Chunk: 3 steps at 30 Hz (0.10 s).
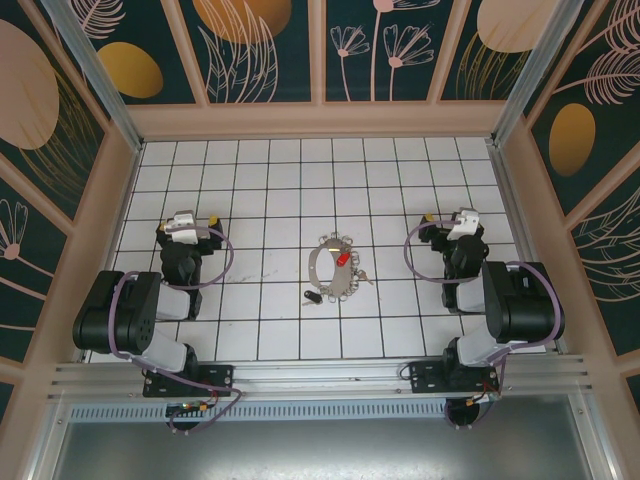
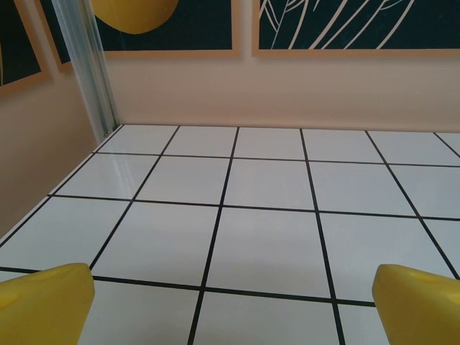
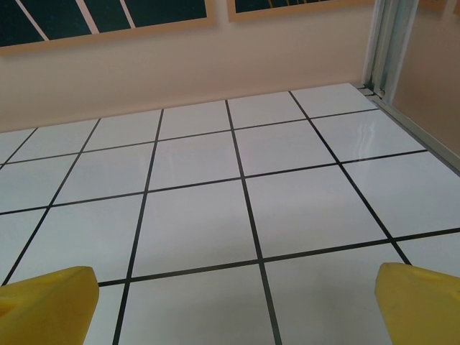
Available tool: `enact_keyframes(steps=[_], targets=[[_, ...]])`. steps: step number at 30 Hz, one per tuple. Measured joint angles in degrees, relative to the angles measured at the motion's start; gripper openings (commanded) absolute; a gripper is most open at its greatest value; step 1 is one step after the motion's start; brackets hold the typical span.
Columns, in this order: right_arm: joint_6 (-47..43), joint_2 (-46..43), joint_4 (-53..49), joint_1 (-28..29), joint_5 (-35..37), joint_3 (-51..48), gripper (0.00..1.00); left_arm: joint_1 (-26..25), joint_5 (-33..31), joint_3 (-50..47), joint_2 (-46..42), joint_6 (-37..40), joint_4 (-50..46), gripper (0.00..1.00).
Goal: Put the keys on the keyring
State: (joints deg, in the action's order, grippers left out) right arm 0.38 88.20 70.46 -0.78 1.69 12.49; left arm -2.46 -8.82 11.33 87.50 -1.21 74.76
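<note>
— Silvery metal in the middle of the overhead view: is that the keyring (image 1: 313,268)?

— Yes. The thin hoop lies flat on the tiled floor (image 1: 260,180), fringed with small metal rings. A red-tagged key (image 1: 343,258) lies at its 1 o'clock, touching the rim, though whether it is threaded on cannot be told. A black-headed key (image 1: 312,296) lies loose just outside at 7 o'clock, and a small silvery key (image 1: 366,276) just beside the hoop at 4 o'clock.

— Why do the arms sit so far off?

— They look parked. The left gripper (image 1: 190,222) is at the hoop's 9 o'clock and the right gripper (image 1: 455,220) at its 3 o'clock, both well apart from it. That probably keeps the keys unblocked from above and lets either arm reach in.

— And the left wrist view?

— Its yellow fingertips (image 2: 43,305) sit in the two bottom corners, spread wide, with only bare tile between them. The camera faces the far wall (image 2: 287,86) at 12 o'clock, not the keys.

— The right wrist?

— Much the same. Its yellow fingertips (image 3: 420,305) are wide apart and empty, with a corner post (image 3: 388,43) at 1 o'clock.

— So how far along is the task?

— It looks unstarted. One arm would likely steady the hoop while the other picks up a loose key.
</note>
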Motion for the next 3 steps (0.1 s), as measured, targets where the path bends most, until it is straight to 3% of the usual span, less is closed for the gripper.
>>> enact_keyframes(steps=[3], targets=[[0.0,0.0,-0.02,0.0,0.0,0.0,0.99,0.0,0.0,0.0,0.0,-0.02,0.0,0.99]])
